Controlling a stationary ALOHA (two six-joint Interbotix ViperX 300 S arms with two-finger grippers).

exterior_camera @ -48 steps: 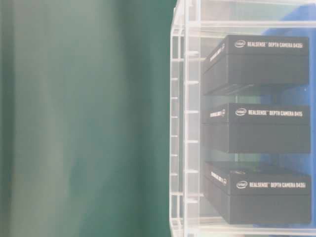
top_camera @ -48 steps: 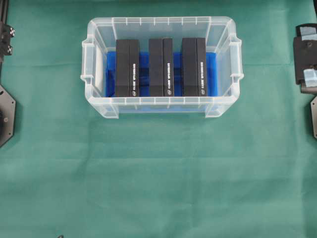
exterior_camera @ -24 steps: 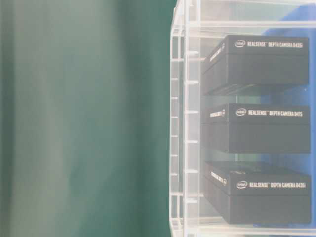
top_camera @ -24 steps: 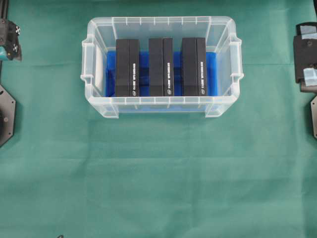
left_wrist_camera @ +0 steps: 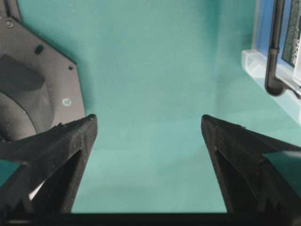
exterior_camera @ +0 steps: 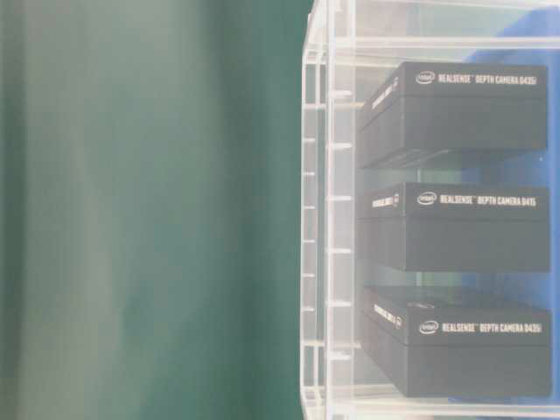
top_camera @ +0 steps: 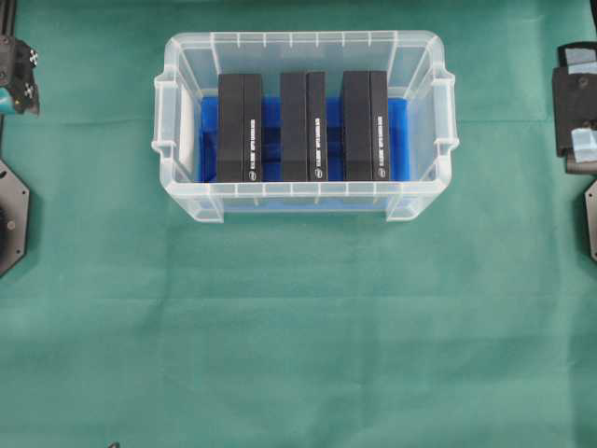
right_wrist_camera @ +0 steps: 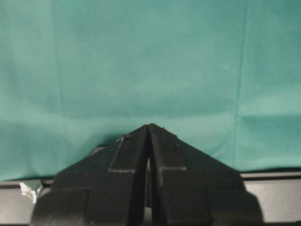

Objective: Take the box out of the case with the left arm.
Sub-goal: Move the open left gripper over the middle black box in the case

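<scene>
The case [top_camera: 303, 39], a clear bin with a blue floor sheet, sits at the upper middle of the green cloth. Three black boxes stand side by side in it: left [top_camera: 240, 128], middle [top_camera: 303, 127], right [top_camera: 365, 126]. The table-level view shows them through the wall [exterior_camera: 328, 219], stacked up the picture [exterior_camera: 464, 227]. My left gripper [top_camera: 19, 79] hangs at the far left edge, well clear of the case. Its jaws stand wide open [left_wrist_camera: 149, 123] over bare cloth, with a blue and white object at upper right. My right gripper [right_wrist_camera: 149, 126] is shut and empty at the right edge [top_camera: 571, 107].
Green cloth [top_camera: 298, 327] covers the whole table. The left arm's black base plate [left_wrist_camera: 33, 89] lies beside the left gripper, also at the left edge [top_camera: 9, 219]. The right arm's base [top_camera: 590, 219] sits at the right edge.
The left gripper's jaws have opened from shut, and a teal pad now shows at the overhead view's left edge. The case, the boxes and the right arm have not moved.
</scene>
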